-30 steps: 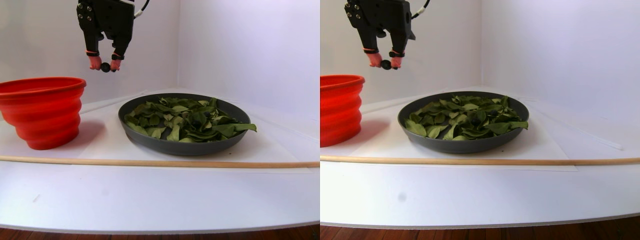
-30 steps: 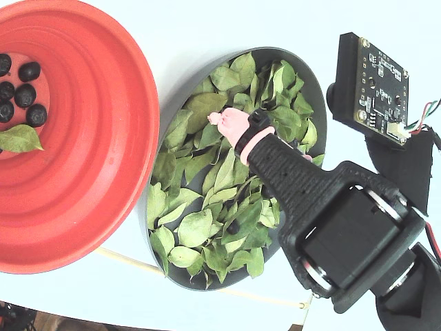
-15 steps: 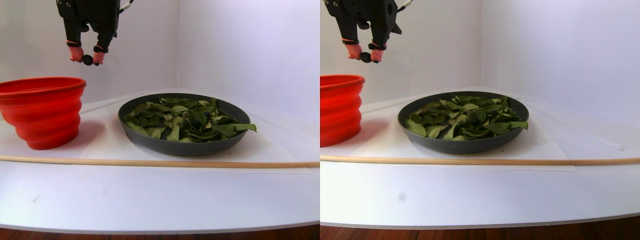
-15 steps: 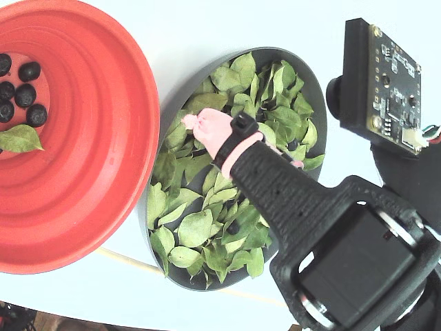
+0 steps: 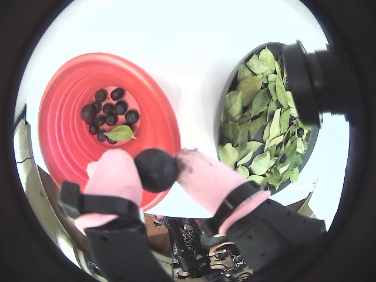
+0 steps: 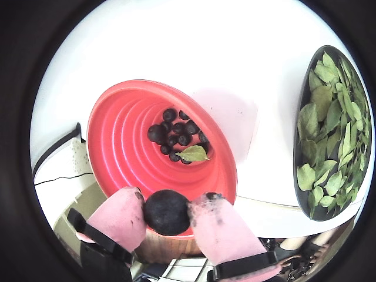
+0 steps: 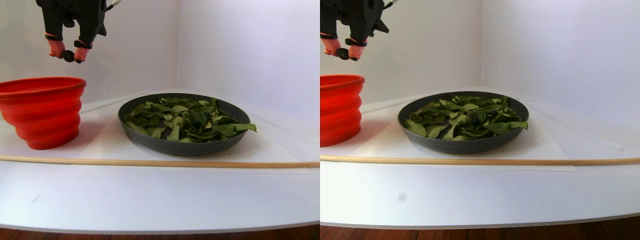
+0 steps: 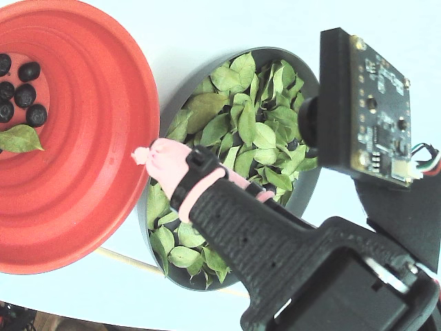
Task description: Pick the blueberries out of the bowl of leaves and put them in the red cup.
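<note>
So the black hand with pink padded fingertips (image 5: pixel 157 173) has slid further left in the stereo pair view since a second ago. It was up over the gap beside the oval dark grey bowl (image 7: pixel 150 142), and now it hangs high above the right rim of the big round orange-red ribbed plastic cup (image 7: pixel 42 112). It's pinching one small round dark blueberry (image 5: pixel 155 170) between the pads, jaws nearly closed on it. The fixed view hides that berry behind the pink fingertip (image 8: pixel 165 157), and the arm body covers part of the green pointed leaves (image 8: pixel 241 131). More blueberries (image 6: pixel 173 136) plus one stray leaf (image 6: pixel 192 154) sit in the cup's bottom. The white surface's front edge is in view.
</note>
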Controlling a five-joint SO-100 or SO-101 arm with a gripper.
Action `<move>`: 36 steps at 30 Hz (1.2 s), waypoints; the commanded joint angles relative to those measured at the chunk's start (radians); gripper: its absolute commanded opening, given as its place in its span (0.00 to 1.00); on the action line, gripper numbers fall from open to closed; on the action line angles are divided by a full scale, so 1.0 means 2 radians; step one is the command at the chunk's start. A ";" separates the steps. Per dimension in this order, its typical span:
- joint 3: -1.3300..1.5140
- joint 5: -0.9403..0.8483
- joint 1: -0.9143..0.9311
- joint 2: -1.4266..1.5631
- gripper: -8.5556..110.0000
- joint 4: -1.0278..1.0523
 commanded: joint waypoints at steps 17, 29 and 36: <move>0.006 0.014 -0.005 0.045 0.24 0.002; -0.007 -0.015 0.048 0.041 0.23 0.006; -0.015 -0.035 0.077 0.037 0.23 0.006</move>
